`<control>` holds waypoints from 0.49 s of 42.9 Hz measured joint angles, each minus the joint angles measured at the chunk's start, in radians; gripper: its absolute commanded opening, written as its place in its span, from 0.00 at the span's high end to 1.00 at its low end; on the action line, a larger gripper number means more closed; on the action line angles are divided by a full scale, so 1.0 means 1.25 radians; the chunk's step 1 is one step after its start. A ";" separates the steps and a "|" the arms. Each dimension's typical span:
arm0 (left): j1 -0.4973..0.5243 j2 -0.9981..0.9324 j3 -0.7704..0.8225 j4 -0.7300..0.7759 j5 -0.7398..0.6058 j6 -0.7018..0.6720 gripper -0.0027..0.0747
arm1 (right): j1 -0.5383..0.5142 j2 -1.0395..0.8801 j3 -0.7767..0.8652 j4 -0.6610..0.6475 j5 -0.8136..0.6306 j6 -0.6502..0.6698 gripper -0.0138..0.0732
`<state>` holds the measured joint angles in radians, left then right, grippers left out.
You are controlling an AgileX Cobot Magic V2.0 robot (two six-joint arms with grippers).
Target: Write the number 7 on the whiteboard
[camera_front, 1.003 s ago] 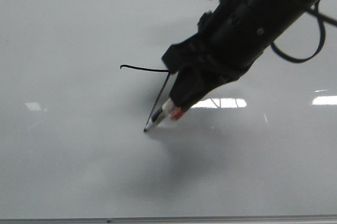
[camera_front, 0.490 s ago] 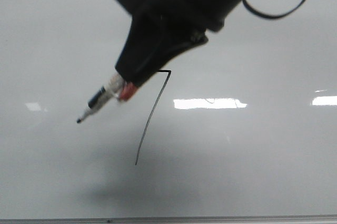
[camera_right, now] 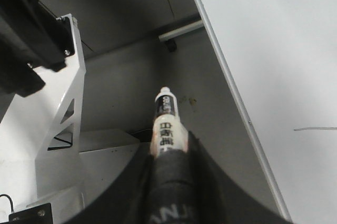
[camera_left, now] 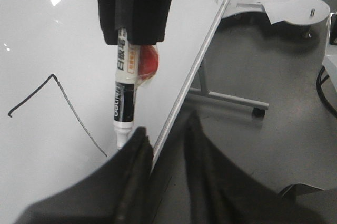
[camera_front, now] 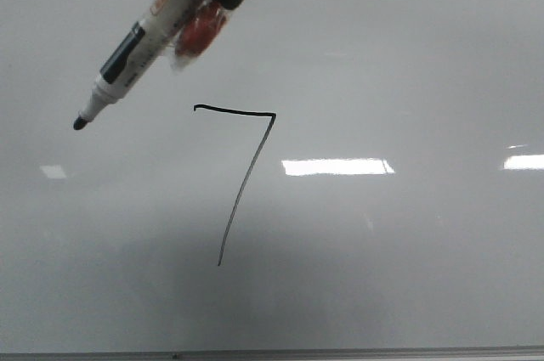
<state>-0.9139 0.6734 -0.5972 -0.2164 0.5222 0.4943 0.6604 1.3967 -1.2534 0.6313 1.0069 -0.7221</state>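
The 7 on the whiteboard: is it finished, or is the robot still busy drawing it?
Done: the number 7 stands whole on the whiteboard, hooked top bar and long slanted downstroke. In hand: the right gripper holds the marker, tip away from the lines. Left: seemingly no more drawing.

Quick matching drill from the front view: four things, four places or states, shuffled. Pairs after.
Things:
1. 7
2. marker tip
3. red blob
4. reflection

Places or states:
A. bright white bar, right of the downstroke
B. pressed against the marker barrel, above the top bar
C. thin black line drawn on the board
D. dark, left of the top bar's hook, not on the line

Pairs: 1-C, 2-D, 3-B, 4-A
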 measured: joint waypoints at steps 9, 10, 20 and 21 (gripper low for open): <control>0.000 0.118 -0.036 0.002 -0.013 0.000 0.40 | 0.010 0.000 0.000 -0.003 0.014 0.001 0.92; 0.000 0.127 -0.037 0.002 -0.016 0.000 0.41 | 0.015 0.000 0.000 -0.004 0.014 0.001 0.92; 0.000 0.198 -0.041 0.002 -0.030 0.000 0.52 | 0.092 0.000 0.000 -0.005 0.005 -0.012 0.92; 0.000 0.200 -0.041 0.002 -0.030 0.000 0.54 | 0.094 0.000 0.000 -0.005 0.005 -0.012 0.92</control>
<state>-0.9139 0.9229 -0.6483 -0.2144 0.4847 0.4943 0.7775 1.3967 -1.2534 0.6256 1.0131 -0.7367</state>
